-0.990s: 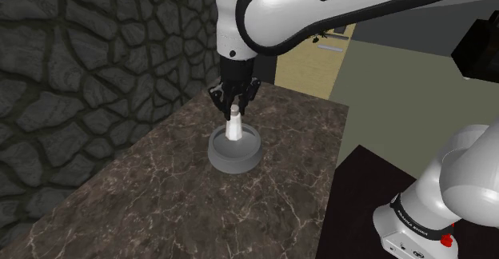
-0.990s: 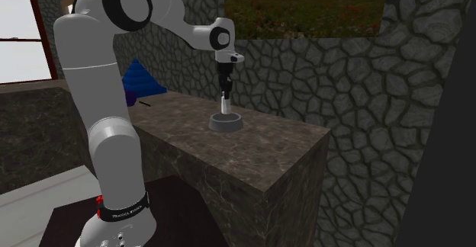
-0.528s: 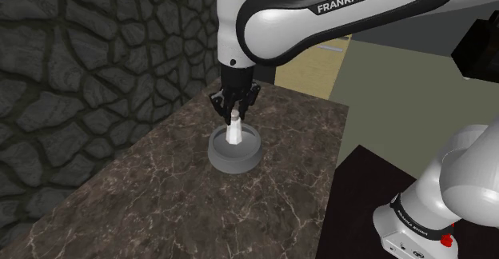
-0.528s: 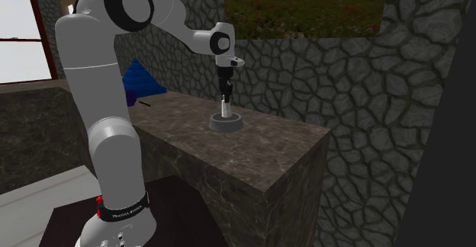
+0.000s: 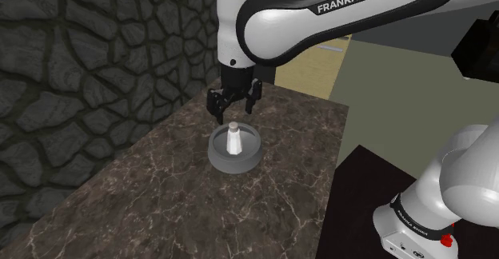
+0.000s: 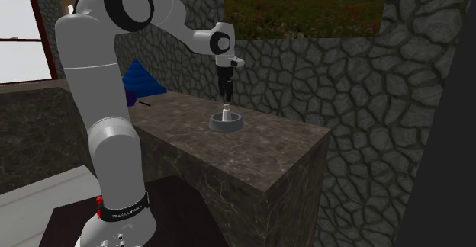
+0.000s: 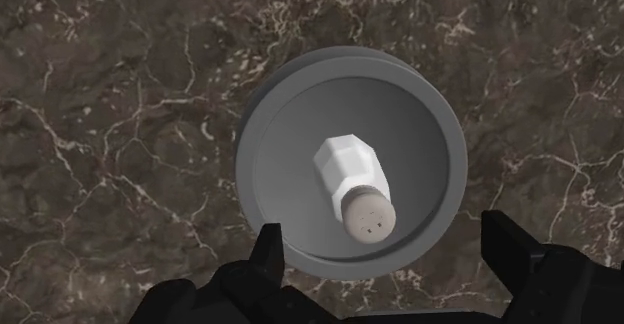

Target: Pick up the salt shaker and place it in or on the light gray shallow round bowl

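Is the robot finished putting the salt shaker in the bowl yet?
Almost! Done: the salt shaker stands inside the grey bowl. In hand: nothing; the tool hangs open just above the shaker, fingers apart and not touching it. Left: probably only lifting the tool away.

salt shaker [image 5: 233, 141] upright in bowl [image 5: 214, 155], on counter [image 5: 160, 201], claw [image 5: 233, 110] above

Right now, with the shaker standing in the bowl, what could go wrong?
1. The open gripper hangs just above the salt shaker; a sideways retreat might clip its cap and tip it.
2. The shaker is tall and narrow, upright in the shallow bowl; a knock could topple it over the low rim.
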Robot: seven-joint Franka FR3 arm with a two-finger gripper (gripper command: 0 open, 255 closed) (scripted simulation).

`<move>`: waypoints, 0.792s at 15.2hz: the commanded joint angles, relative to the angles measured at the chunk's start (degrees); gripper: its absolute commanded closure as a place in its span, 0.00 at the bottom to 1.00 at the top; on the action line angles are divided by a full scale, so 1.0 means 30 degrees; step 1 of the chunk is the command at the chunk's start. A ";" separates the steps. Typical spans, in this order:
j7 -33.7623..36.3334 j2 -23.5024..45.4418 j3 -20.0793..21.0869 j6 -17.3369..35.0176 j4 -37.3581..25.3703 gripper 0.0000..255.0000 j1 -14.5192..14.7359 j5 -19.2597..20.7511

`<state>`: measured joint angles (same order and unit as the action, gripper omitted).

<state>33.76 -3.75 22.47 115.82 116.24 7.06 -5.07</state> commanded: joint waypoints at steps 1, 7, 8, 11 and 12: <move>0.0000 0.0000 0.0000 0.0000 0.0000 0.00 0.0000 0.0000; -0.0121 -0.0564 -0.0165 -0.2383 -0.1843 0.00 -0.0100 -0.0143; -0.0120 -0.0562 -0.0164 -0.2383 -0.1846 0.00 -0.0100 -0.0142; -0.0119 -0.0561 -0.0164 -0.2383 -0.1847 0.00 -0.0100 -0.0142; -0.0119 -0.0561 -0.0164 -0.2383 -0.1847 0.00 -0.0100 -0.0142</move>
<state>33.40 -5.43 21.98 108.69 110.71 6.76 -5.50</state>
